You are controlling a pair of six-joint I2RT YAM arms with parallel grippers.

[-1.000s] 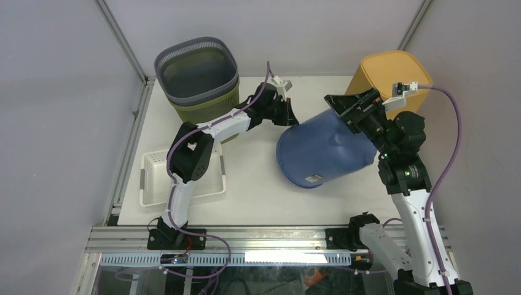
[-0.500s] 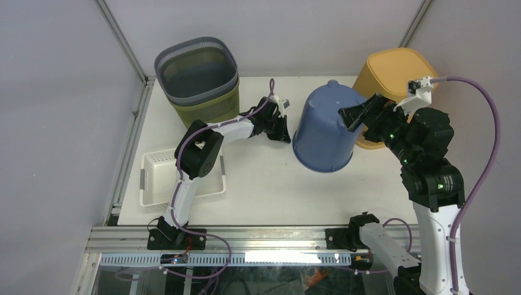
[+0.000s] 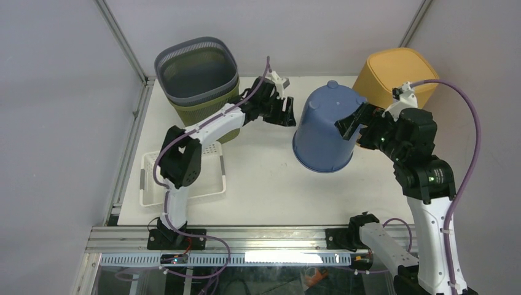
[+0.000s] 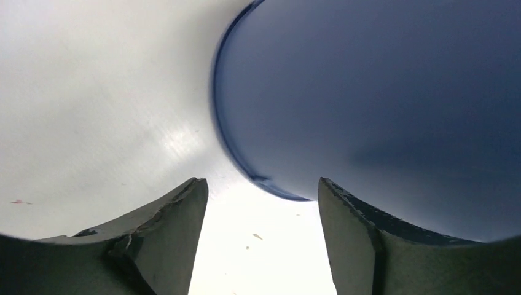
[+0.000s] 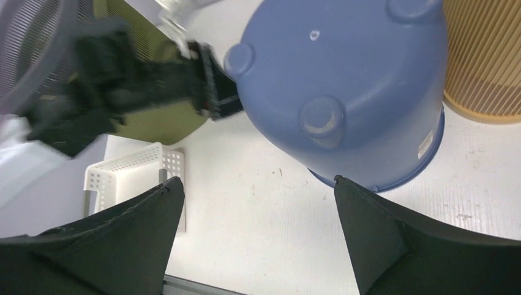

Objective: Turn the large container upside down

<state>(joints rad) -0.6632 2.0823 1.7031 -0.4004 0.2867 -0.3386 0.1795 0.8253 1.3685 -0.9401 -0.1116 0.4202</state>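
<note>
The large container [image 3: 325, 132] is a blue tub standing upside down on the white table, its round feet [image 5: 317, 121] facing up. My left gripper [image 3: 287, 114] hovers just left of its wall, open, with only bare table between the fingers. In the left wrist view the blue wall [image 4: 381, 104] fills the upper right, close to the left gripper [image 4: 261, 181]. My right gripper [image 3: 348, 126] hangs above the tub's right side, wide open and holding nothing. The right wrist view looks down past the right gripper [image 5: 256, 179] onto the tub [image 5: 362, 67].
A grey mesh basket nested in an olive one [image 3: 198, 74] stands at the back left. A yellow ribbed container [image 3: 399, 74] sits upside down right behind the tub. A small white perforated basket [image 3: 153, 178] lies at the front left by the left arm's base.
The blue tub went from lying tilted on its side to standing bottom up. The left gripper has opened and lifted slightly. The right gripper has moved lower beside the tub.
</note>
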